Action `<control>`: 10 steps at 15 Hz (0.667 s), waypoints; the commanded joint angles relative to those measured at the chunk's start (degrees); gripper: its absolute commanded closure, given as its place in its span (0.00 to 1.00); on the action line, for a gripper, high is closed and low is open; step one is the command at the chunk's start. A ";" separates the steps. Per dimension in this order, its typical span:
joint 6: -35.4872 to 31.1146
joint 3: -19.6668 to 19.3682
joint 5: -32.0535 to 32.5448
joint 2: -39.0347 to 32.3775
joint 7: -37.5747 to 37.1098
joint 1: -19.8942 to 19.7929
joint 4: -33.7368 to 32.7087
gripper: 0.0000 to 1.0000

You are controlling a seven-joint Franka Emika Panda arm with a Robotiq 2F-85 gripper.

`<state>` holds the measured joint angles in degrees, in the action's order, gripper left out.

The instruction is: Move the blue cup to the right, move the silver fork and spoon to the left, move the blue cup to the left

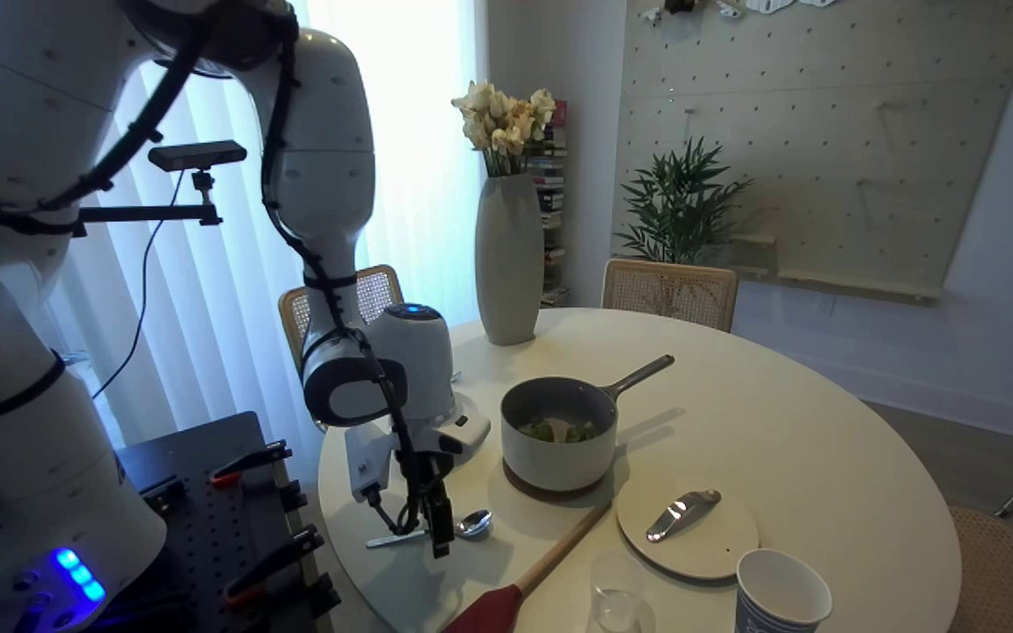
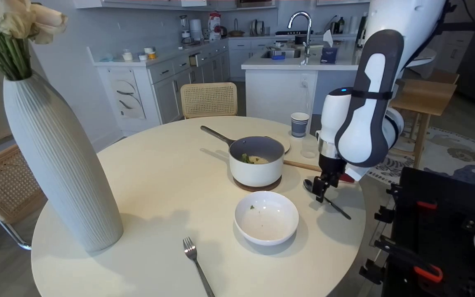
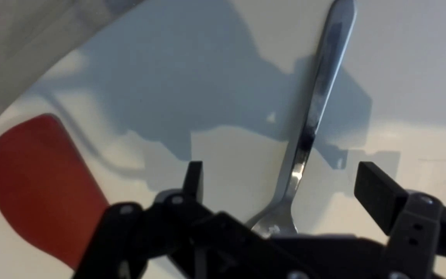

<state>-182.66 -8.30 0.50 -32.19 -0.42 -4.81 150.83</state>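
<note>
Metal gleams along the slim spoon (image 3: 314, 120), dark and bright reflections streaking its tapering handle. It lies on the pale, matte surface (image 2: 155, 189) below the black hand (image 3: 279, 178), which is spread wide apart, the handle showing in the gap. Near it rests a spatula (image 1: 559, 551) with a plain wooden handle and a rounded, dull red head. The pot (image 2: 257, 174) is smooth white outside and grey within, set on a round brown trivet (image 2: 258, 189); the bowl (image 2: 272, 222) is glossy white, the tall vase (image 2: 62, 161) finely ribbed.

Parts of the hand cover much of the spoon's round end in the wrist view. In an exterior view the lower edge cuts off the blue cup (image 1: 779, 598) and the spatula's head, and a clear tumbler (image 1: 616, 602) shows only faintly. What the metal piece (image 1: 684, 514) on the round plate (image 1: 709, 549) is, I cannot tell.

The blue cup stands upright near plate and tumbler, paper-like, widening to a white rim above blue patterned sides. The fork (image 2: 196, 264), silver with slender tines, lies between vase and bowl in an exterior view, its handle running out of sight.
</note>
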 commanded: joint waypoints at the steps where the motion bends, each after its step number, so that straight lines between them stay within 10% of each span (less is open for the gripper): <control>1: -1.91 0.00 -1.87 -4.21 -1.56 1.51 -3.10 0.00; 9: -1.89 0.14 -3.70 -7.15 -2.27 3.47 -6.43 0.01; 10: -1.65 0.36 -3.84 -6.78 -2.53 3.33 -6.31 0.21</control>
<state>-183.57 -8.30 -1.91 -37.94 -1.00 -2.46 145.58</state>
